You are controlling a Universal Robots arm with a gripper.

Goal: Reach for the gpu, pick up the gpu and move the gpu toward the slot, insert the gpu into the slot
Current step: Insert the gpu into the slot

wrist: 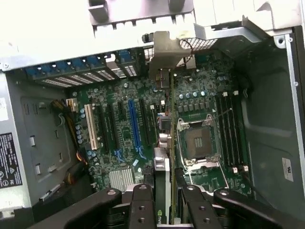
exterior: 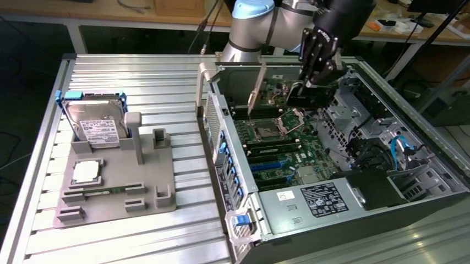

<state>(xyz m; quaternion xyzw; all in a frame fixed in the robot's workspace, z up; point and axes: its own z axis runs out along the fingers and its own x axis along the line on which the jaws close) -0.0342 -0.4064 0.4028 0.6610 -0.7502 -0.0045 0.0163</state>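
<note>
Claw is closed on the gpu, inside the open PC case. The card is held on edge over the motherboard, near the CPU socket. Its silver end bracket points at the case's rear wall.

From the wrist view we see the gpu edge-on, with claw fingers pinching it from both sides. The card runs between the expansion slots and the CPU socket. We can't tell which slot it lines up with, or whether its lower edge touches the board.

On the desk, at the exterior view's left and well apart from the case, there's a grey fixture. It carries a hard drive standing upright, a processor chip lying flat and a short green memory stick just beside the chip.
</note>
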